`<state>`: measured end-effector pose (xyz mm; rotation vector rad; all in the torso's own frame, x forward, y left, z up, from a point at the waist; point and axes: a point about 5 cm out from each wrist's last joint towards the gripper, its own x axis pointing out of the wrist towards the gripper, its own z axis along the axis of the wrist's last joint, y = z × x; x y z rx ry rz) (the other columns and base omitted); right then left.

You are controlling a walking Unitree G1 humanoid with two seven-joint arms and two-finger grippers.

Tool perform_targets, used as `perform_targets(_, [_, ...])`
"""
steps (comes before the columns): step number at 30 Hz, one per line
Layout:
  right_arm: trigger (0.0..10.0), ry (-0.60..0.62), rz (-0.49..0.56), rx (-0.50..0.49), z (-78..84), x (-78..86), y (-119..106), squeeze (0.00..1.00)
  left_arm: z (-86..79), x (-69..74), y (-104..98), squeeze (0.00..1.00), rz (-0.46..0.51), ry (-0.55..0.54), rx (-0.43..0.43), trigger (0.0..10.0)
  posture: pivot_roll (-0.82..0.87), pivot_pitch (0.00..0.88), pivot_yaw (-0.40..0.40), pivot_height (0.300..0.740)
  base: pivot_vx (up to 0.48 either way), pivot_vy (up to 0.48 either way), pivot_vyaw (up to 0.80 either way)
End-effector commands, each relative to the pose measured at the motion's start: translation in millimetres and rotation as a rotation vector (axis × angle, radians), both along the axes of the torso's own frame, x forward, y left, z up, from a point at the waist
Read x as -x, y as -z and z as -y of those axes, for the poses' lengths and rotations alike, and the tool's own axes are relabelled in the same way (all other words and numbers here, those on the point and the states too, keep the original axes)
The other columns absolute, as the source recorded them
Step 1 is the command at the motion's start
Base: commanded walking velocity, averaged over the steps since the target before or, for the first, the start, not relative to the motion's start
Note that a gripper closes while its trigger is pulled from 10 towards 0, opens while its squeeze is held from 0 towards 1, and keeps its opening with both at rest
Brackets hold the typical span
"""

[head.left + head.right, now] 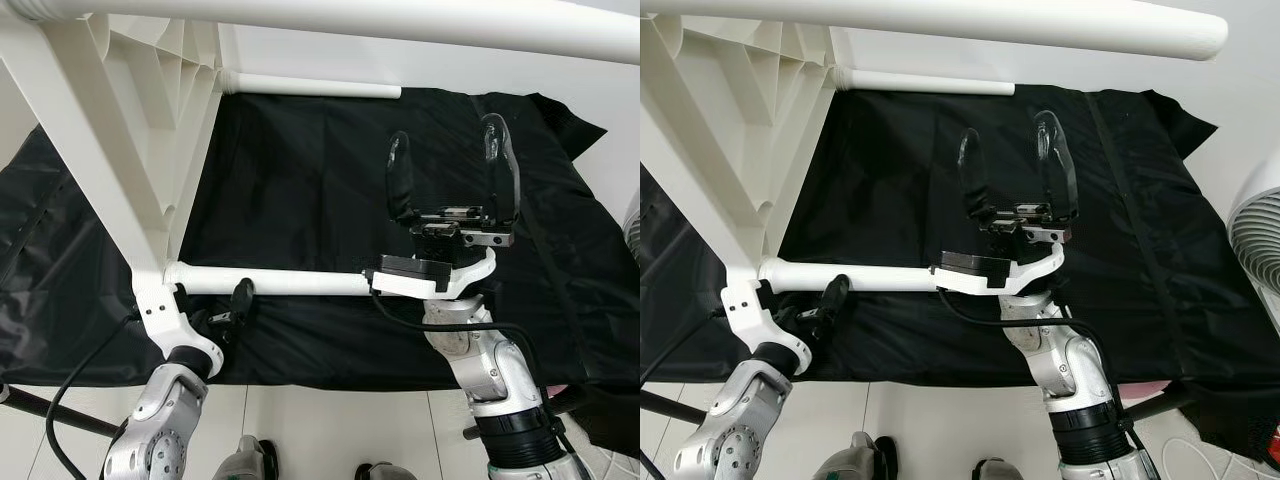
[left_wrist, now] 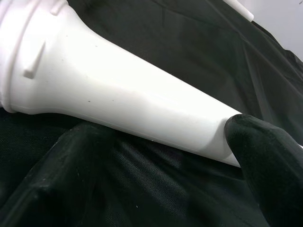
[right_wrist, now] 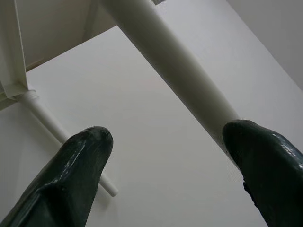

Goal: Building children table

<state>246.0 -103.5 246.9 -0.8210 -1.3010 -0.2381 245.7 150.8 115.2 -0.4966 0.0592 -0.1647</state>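
At a white leg (image 1: 290, 282) near its threaded end, the left tool (image 1: 232, 303) is open, low over a black sheet (image 1: 300, 190). Beside it, the right tool (image 1: 450, 180) points upward, fingers spread wide and empty. Beyond, the white table frame (image 1: 130, 130) lies tipped on the sheet, another leg (image 1: 315, 87) screwed in, a third (image 1: 940, 25) overhead.

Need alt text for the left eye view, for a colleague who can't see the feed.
A white plastic children's table lies on its side on a black cloth, legs pointing right. The left gripper sits at the base of the nearest leg, while the right gripper is raised above that leg's far end, jaws open and empty.
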Motion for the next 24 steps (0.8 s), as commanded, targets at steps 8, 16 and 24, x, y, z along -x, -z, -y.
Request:
perform_targets(8, [10.0, -0.030, 0.030, 0.021, 2.4, 5.8, -23, 0.00, 3.3, -5.5, 11, 0.00, -0.058, 0.035, -0.018, 10.0, -0.01, 0.146, 0.073, 0.740, 0.000, 0.000, 0.00])
perform_targets(16, [10.0, -0.050, 0.043, 0.034, 8.0, 7.7, -53, 0.00, 2.3, -6.4, 11, 0.00, -0.053, 0.023, -0.015, 10.0, -0.01, 0.152, 0.054, 0.740, 0.000, 0.000, 0.00])
perform_targets(24, [10.0, -0.087, 0.019, 0.077, 5.2, 2.2, -70, 0.00, 1.8, -7.6, 12, 0.00, -0.049, 0.015, -0.011, 10.0, -0.02, 0.150, 0.046, 0.740, 0.000, 0.000, 0.00])
